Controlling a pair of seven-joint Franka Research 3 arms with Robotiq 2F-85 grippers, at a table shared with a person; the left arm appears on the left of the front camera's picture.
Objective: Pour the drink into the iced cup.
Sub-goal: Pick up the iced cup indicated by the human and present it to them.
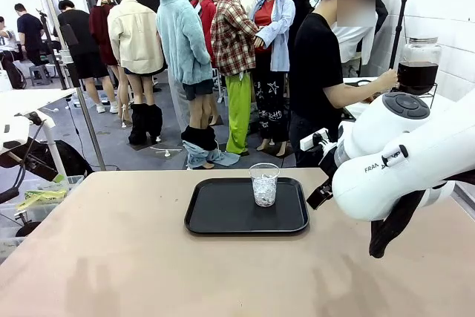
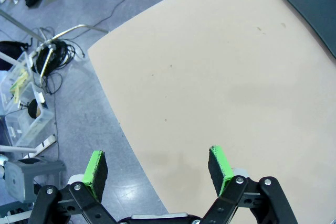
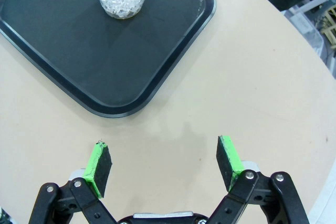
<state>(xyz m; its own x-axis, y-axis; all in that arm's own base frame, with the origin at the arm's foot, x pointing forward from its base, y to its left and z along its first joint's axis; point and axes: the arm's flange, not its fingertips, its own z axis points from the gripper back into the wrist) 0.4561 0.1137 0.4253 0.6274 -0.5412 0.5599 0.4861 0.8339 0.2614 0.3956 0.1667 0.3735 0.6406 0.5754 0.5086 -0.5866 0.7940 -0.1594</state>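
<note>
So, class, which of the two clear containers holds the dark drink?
The big jar at far right, by the person's hand; the cup on the black tray holds only ice.

Robotics lab: white arm (image 1: 401,154), tangled floor cables (image 2: 58,51), plastic bins (image 2: 26,114).

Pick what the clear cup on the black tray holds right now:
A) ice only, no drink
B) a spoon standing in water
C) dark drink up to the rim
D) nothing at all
A: the cup on the tray shows only pale ice in its lower part, with no dark liquid in it.
</note>
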